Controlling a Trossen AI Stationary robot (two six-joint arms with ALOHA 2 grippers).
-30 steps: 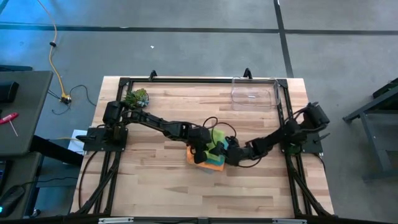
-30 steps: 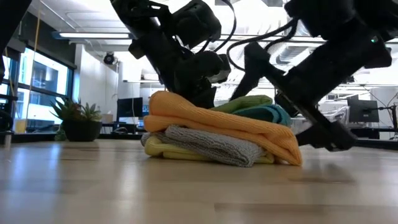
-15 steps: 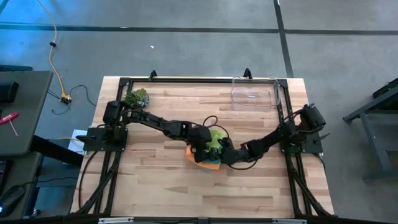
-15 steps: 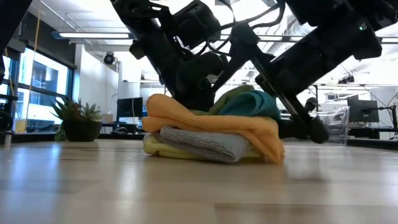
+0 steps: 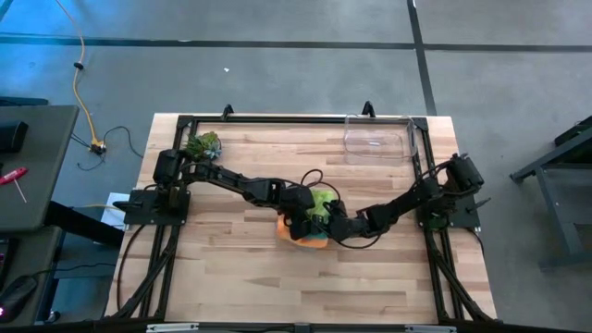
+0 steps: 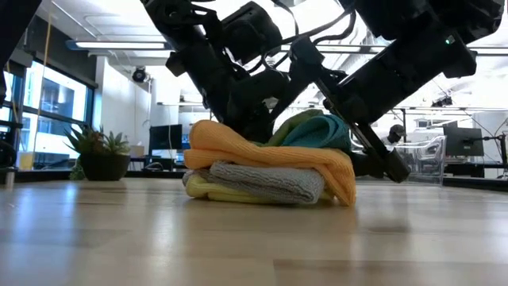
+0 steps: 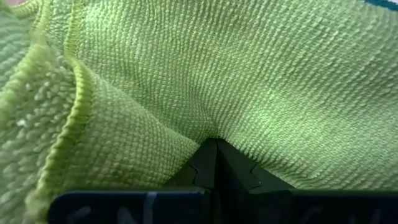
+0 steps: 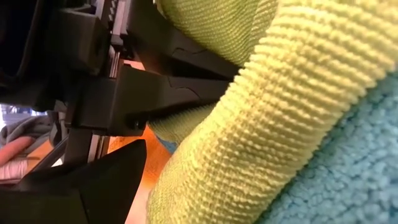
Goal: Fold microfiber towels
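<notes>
Several microfiber towels lie stacked mid-table: yellow (image 6: 197, 189) lowest, then grey (image 6: 270, 181), orange (image 6: 262, 152), teal (image 6: 325, 132) and lime green (image 6: 295, 121) on top. My left gripper (image 5: 303, 216) is shut, its tips sunk into the lime green towel (image 7: 249, 74) from the stack's left. My right gripper (image 5: 333, 223) stands open at the stack's right edge. The lime green (image 8: 267, 81) and teal (image 8: 351, 168) cloth fills the space in front of it. Only one of its fingers (image 8: 93, 186) shows. My left gripper presses its shut fingertips (image 7: 216, 155) into the lime green towel's top surface (image 7: 214, 127), slanting down from the table's left; the cloth creases around the tips. My right gripper meets the bunched right edge of the lime green (image 8: 205, 155) and teal towels from the table's right. Cloth hides the contact.
A small green spiky plant (image 5: 203, 145) stands at the far left corner, a clear plastic bin (image 5: 377, 139) at the far right. Bare wood (image 5: 305, 287) lies between the stack and the near edge.
My right gripper has gone toward the table's left into the stack and rolled, staying open. The stack's right edge has been pushed left; the orange towel's hanging end has drawn in, and the teal and lime green towels have bunched up higher.
</notes>
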